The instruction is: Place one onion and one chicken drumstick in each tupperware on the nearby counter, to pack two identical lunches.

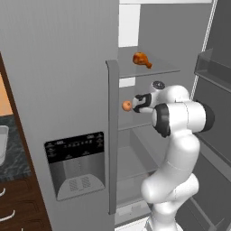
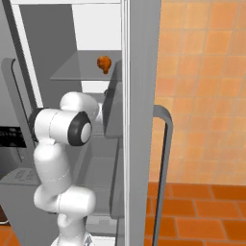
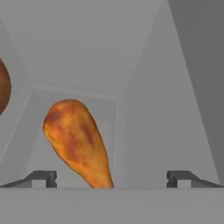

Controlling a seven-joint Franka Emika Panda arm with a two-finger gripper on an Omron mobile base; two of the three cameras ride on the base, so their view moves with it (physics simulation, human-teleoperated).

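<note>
In the hand view a glazed orange-brown chicken drumstick [image 3: 78, 141] lies just ahead, its thin end reaching down between my open gripper's [image 3: 111, 180] fingertips [image 3: 41, 178]. An onion [image 3: 3, 87] shows at the left edge. In the left base view my gripper [image 1: 136, 104] reaches into the open fridge at middle-shelf height, right beside the small orange onion [image 1: 127, 105]. A second drumstick [image 1: 141, 59] [image 2: 104, 63] rests on the glass shelf above. One pale tupperware [image 1: 2, 142] sits on the dark counter [image 1: 14, 159] at the far left.
The closed fridge door with its dispenser panel [image 1: 75, 164] and tall handle [image 1: 113, 135] stands left of the opening. The open right door with bins [image 1: 215, 67] flanks the arm; its edge and a door bin [image 2: 113, 113] hide the hand from the right base view.
</note>
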